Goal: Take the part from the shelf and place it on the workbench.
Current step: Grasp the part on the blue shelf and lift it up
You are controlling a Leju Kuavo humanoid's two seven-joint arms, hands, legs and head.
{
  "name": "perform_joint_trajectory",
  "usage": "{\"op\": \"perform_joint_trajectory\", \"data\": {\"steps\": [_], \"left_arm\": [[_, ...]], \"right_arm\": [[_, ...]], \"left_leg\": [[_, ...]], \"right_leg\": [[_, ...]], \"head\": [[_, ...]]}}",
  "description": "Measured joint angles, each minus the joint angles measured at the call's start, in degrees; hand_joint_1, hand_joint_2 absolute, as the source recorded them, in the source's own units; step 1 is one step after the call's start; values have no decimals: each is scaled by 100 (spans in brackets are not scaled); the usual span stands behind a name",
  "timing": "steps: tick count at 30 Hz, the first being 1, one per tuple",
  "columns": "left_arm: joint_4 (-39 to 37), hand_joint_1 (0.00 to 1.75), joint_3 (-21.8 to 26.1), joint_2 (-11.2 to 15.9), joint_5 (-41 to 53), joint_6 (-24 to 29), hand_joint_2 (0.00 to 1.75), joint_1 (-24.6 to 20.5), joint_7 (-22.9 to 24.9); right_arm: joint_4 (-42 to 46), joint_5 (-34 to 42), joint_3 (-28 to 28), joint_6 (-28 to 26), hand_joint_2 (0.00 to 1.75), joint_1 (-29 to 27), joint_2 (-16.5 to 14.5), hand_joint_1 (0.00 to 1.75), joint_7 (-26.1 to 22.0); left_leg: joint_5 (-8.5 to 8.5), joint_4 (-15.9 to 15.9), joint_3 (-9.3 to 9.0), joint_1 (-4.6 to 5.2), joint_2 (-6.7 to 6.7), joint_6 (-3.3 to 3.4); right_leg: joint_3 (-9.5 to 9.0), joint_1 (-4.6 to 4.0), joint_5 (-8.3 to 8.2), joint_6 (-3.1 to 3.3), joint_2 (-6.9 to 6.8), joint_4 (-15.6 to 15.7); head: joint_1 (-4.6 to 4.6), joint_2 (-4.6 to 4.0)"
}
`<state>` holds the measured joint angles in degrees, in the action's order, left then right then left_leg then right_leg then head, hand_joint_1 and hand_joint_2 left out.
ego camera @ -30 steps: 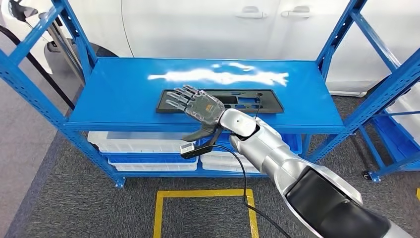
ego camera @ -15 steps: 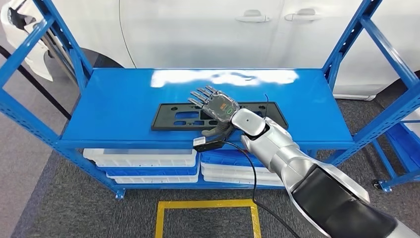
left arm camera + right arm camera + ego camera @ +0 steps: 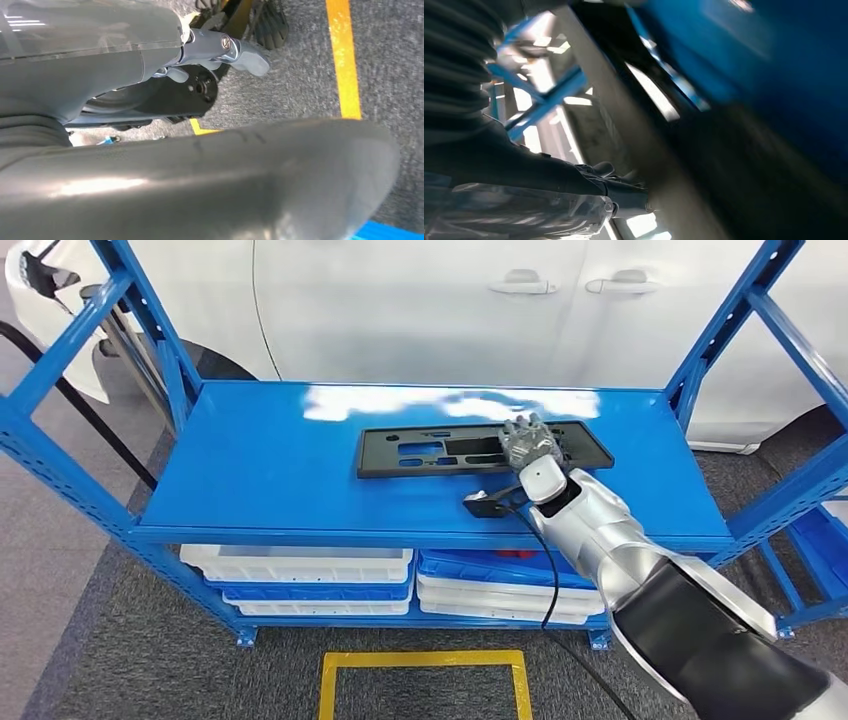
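One black part (image 3: 480, 449) on one blue shelf (image 3: 250, 455) – two car door handles (image 3: 519, 283) behind it – one yellow floor square (image 3: 420, 680)

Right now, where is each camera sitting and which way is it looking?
Head view: high on the robot, looking forward and down at the blue shelf; the right hand is over the black part.
Left wrist view: behind the left hand, looking down at grey floor with yellow tape.
Right wrist view: behind the right hand, close to the shelf, blurred.
Head and right wrist views share the shelf.

Right arm outstretched, right hand (image 3: 527, 440) palm-down with fingers spread.
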<state>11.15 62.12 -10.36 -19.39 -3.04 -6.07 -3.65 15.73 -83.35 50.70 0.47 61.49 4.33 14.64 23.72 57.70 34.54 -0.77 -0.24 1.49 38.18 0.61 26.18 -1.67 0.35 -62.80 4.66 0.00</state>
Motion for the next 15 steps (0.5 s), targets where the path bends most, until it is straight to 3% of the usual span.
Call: {"op": "perform_joint_trajectory", "data": {"steps": [2,3,4,5,7,9,11,13,15], "left_arm": [[0,0,1,1,0,0,0,-14,-3],[0,0,1,1,0,1,0,-16,-7],[0,0,2,2,0,3,0,-20,-13],[0,0,2,2,0,4,0,-28,-19],[0,0,2,2,0,7,0,-60,-23],[0,0,2,3,0,10,0,-92,-17],[0,0,3,3,1,17,0,-105,-8],[0,0,4,5,1,26,0,-107,-1],[0,0,7,7,1,34,0,-107,2]], "right_arm": [[-79,-24,34,256,175,-23,102,175,57],[-104,-22,42,297,175,-40,136,175,56],[-123,-22,50,310,175,-52,158,175,46],[-132,-27,63,295,175,-54,170,175,21],[-139,-56,93,237,175,-32,172,175,-61],[-143,-93,115,151,175,-5,165,175,-161],[-145,-118,123,46,175,12,145,175,-287],[-145,-132,125,-67,175,28,101,175,-428],[-146,-145,125,-209,175,41,44,175,-567]], "left_leg": [[8,2,0,8,-4,30],[13,3,-4,12,-5,34],[20,6,-11,13,-5,33],[28,9,-23,14,-5,26],[50,22,-46,17,-5,-3],[78,42,-47,37,-14,-51],[91,36,-51,48,-21,-109],[133,67,-47,46,-16,-171],[378,448,113,40,-10,-227]], "right_leg": [[363,9,343,-36,-2,-754],[504,13,419,-46,-2,-1030],[552,16,387,-49,-3,-1107],[485,17,256,-43,-5,-961],[101,14,-106,-6,-6,-200],[-189,-10,-273,45,-7,366],[-235,-37,-271,96,-5,463],[-251,-11,-287,159,-9,487],[-271,16,-299,226,-19,514]], "head": [[0,0],[0,0],[0,0],[0,0],[0,0],[0,0],[0,0],[0,0],[0,0]]}}
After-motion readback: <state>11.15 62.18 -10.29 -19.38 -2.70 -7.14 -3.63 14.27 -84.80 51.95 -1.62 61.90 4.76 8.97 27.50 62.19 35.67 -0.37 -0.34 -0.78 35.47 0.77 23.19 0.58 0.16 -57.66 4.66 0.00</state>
